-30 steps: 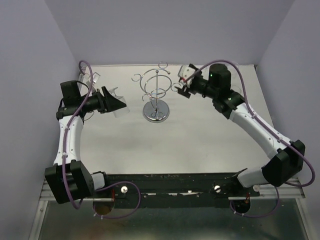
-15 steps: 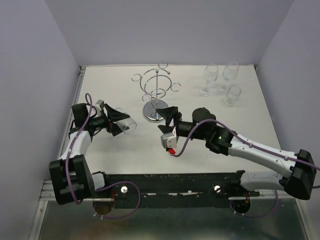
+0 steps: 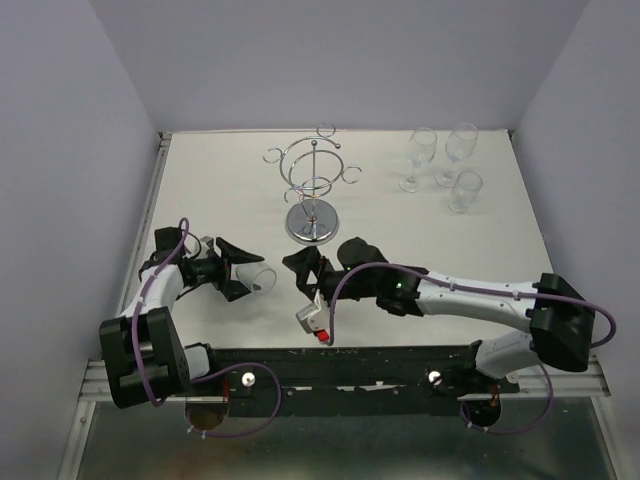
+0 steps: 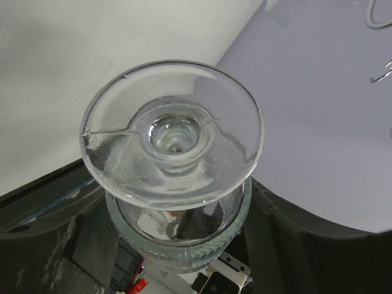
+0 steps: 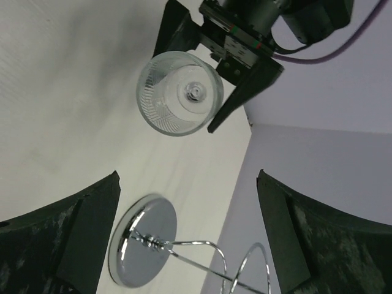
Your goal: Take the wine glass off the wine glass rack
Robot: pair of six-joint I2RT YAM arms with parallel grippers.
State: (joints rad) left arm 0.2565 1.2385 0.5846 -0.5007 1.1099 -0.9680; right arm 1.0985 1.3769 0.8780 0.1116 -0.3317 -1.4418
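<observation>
From the overhead view I have the wine glass [image 3: 259,279] in the left gripper [image 3: 247,276], off the wine glass rack [image 3: 313,188] and to the near left of its round base; glass and rack are well apart. The glass lies on its side, mouth pointing right and foot turned back towards the left wrist. On the left wrist view the glass [image 4: 173,131] shows me that foot in the middle of the picture, and the dark left fingers [image 4: 43,239] press in on the bowl from either side, closed down to the bowl's width.

The right gripper [image 3: 299,272] sits just right of the glass's mouth, near it but not touching. Its own camera looks straight into the glass [image 5: 180,92]; its fingers [image 5: 73,236] stand spread wide at the two lower corners with nothing between them.

The rack stands upright on the table [image 3: 220,190], towards the far middle; the right wrist view also shows its mirror base [image 5: 142,248]. Three other glasses [image 3: 459,145] stand upright at the far right, well apart from both arms.
</observation>
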